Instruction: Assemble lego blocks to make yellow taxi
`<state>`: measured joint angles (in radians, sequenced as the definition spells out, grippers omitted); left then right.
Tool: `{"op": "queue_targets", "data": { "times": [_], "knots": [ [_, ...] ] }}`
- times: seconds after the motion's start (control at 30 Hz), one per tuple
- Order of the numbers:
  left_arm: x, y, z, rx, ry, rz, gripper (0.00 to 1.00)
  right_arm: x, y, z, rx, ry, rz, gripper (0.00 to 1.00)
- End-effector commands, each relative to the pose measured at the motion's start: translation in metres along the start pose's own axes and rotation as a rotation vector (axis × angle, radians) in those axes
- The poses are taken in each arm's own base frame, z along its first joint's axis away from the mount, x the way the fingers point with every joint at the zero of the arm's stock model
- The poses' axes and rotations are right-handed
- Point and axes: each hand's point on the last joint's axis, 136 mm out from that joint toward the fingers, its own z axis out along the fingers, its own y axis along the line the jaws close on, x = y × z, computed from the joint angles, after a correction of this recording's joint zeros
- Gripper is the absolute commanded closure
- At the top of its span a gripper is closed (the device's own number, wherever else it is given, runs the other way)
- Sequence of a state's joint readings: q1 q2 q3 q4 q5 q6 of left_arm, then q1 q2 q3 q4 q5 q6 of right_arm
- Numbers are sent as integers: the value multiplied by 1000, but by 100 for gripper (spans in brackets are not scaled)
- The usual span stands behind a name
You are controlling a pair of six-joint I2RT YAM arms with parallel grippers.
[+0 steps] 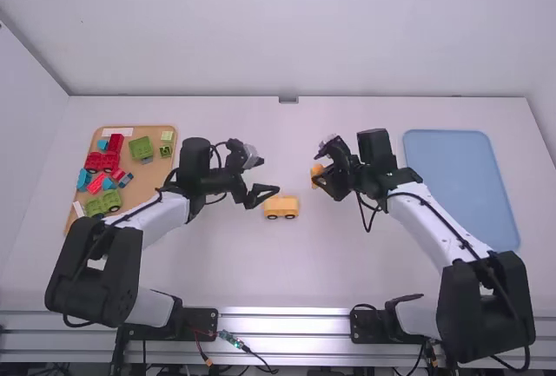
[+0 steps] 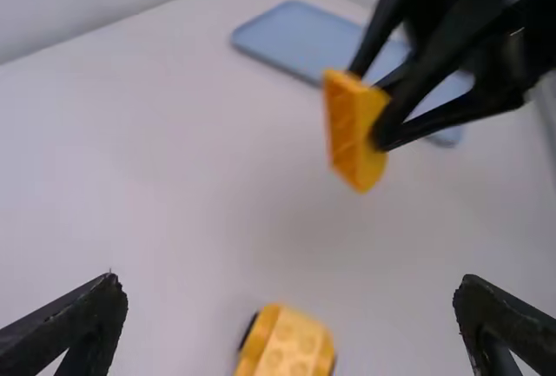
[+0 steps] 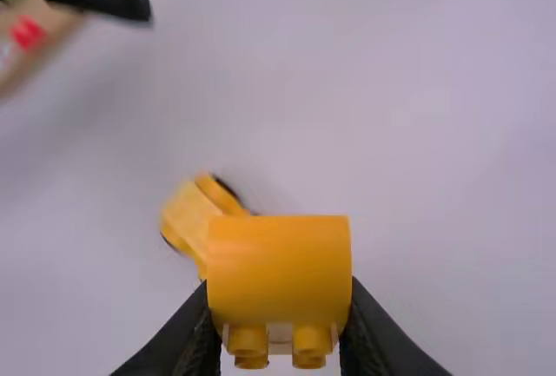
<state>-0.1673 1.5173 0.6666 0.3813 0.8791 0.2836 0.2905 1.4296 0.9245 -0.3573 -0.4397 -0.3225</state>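
Clamped on a yellow block [image 1: 316,170], the right gripper [image 1: 320,173] hangs near the middle of the table [image 1: 213,263], its fingers against opposite sides of the piece. From that wrist's camera I can make out 2 studs sticking out of the block, close by the fingertips, and a smoothly rounded outer face. Across from it, my left gripper [image 1: 264,196] has its fingers spread wide apart, with the tips near the far left corner of the yellow wheeled base [image 1: 281,207]. I have that base sitting upright on the table between the 2 arms, a little nearer their mounts than the held block, with 2 dark wheels along the side facing me in the high view and studs on top, which I get from the left wrist view. Block and base are apart. Over on the left, I see a brown tray [image 1: 162,187] carrying a jumble of red pieces [image 1: 102,161], green pieces [image 1: 141,148] and blue pieces [image 1: 83,180], with white cards [image 1: 118,131] at its edges. On the right, a pale blue tray [image 1: 452,176] lies flat beyond the right arm.
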Motion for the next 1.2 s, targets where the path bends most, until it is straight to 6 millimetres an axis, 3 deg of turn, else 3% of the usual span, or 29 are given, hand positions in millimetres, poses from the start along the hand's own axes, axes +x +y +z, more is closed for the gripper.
{"op": "queue_targets", "data": {
  "times": [0.0,0.2,0.3,0.53,0.83,1.17],
  "knots": [
    [9,23,-3,-132,54,43,1,-4,-32,-7,201,112,-113,100],
    [22,30,-8,-155,217,48,1,24,-32,12,171,376,-177,100],
    [31,34,-18,-175,347,87,1,51,-35,22,149,556,-223,100],
    [35,58,-34,-316,466,89,1,87,-30,44,124,762,-315,100],
    [35,61,-36,-331,472,90,1,98,-8,66,54,815,-433,100],
    [35,60,-35,-329,472,92,1,113,-18,76,84,872,-419,100]
  ]
}}
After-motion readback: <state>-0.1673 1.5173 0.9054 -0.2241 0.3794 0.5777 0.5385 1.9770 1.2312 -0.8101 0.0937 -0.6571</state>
